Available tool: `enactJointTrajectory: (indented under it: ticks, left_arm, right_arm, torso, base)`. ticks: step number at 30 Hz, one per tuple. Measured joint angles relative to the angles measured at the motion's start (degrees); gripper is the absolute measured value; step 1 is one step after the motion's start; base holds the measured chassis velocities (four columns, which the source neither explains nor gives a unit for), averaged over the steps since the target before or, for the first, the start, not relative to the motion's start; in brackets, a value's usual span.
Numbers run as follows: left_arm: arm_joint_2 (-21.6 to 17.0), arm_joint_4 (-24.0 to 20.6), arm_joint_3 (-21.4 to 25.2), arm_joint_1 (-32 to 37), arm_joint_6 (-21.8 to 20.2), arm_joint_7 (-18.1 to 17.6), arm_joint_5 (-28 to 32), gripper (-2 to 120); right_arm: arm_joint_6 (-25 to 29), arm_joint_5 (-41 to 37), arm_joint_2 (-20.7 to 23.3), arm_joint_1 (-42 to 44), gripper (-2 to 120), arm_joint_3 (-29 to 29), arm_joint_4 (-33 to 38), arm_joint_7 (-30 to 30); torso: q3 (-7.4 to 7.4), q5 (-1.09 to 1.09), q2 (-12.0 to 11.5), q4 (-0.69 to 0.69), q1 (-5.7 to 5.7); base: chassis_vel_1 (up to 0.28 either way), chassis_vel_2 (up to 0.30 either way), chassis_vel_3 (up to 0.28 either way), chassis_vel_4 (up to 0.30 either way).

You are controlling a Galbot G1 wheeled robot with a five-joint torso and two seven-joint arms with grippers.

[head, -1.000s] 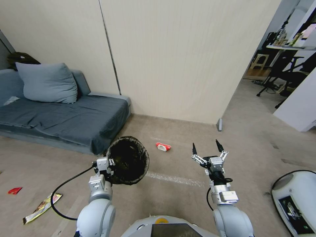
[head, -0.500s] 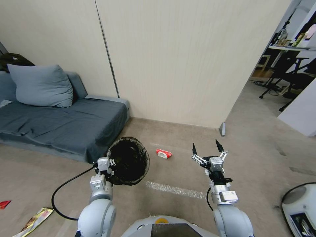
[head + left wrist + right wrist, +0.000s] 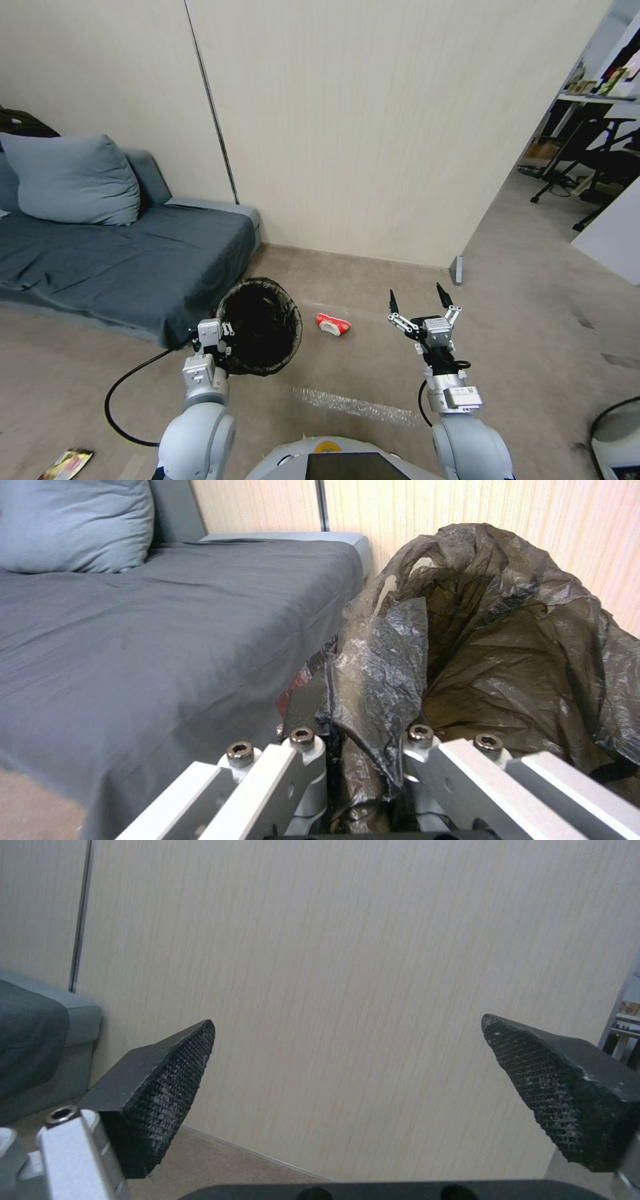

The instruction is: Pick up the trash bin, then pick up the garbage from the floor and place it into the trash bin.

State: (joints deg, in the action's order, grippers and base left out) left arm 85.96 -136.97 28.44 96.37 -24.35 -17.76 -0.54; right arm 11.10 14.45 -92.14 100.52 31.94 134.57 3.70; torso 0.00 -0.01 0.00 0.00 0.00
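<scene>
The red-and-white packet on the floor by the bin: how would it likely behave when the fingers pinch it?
The red-and-white packet looks small and crumpled, so probably light and floppy, likely to deform rather than hold shape. It lies low on the floor, so it may slide when nudged. The right gripper hangs open above.

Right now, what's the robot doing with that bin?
The robot's left hand is clamped on the rim of the trash bin, holding it up beside the grey sofa. Its right hand is open and empty, held out in front toward the wall. A red-and-white packet lies on the floor between the two hands, not picked up yet. Another wrapper lies on the floor to the robot's left.
</scene>
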Motion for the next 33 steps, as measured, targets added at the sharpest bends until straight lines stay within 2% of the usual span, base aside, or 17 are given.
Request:
enactJointTrajectory:
  ticks: [10,23,26,29,33]
  left_arm:
    - [-0.01,-0.28,0.17,0.16,0.09,-0.09,0.0,7]
    - [0.21,-0.11,-0.03,-0.08,0.25,-0.05,-0.11,7]
    - [0.23,-0.09,0.02,-0.11,0.26,0.01,-0.12,7]
    - [0.27,-0.03,0.14,-0.12,0.26,0.05,-0.13,7]
    - [0.38,0.14,0.52,-0.27,0.27,0.2,-0.15,7]
  right_arm:
    - [3.18,-0.1,0.0,0.03,100,0.09,-0.49,4.72]
    - [4.45,0.74,0.0,-1.06,100,0.13,-1.67,6.25]
    - [3.03,0.76,0.0,-2.34,100,0.24,-2.82,6.8]
    - [0.68,-0.46,0.02,-5.04,100,0.3,-4.15,7.11]
    - [-2.99,-4.13,6.51,-9.55,100,0.01,-8.15,7.8]
  torso:
    - [-0.01,0.0,0.0,0.0,0.0]
    - [0.0,0.01,0.0,0.01,0.0]
    - [0.0,-0.01,0.0,-0.03,0.0]
    - [-0.01,0.03,0.0,0.02,0.0]
    - [0.0,0.01,0.0,0.0,0.0]
  base:
    - [-0.033,0.033,0.037,-0.031]
    - [0.0,0.0,0.0,0.0]
    - [0.0,0.0,0.0,0.0]
    - [0.0,0.0,0.0,0.0]
    - [0.0,0.0,0.0,0.0]
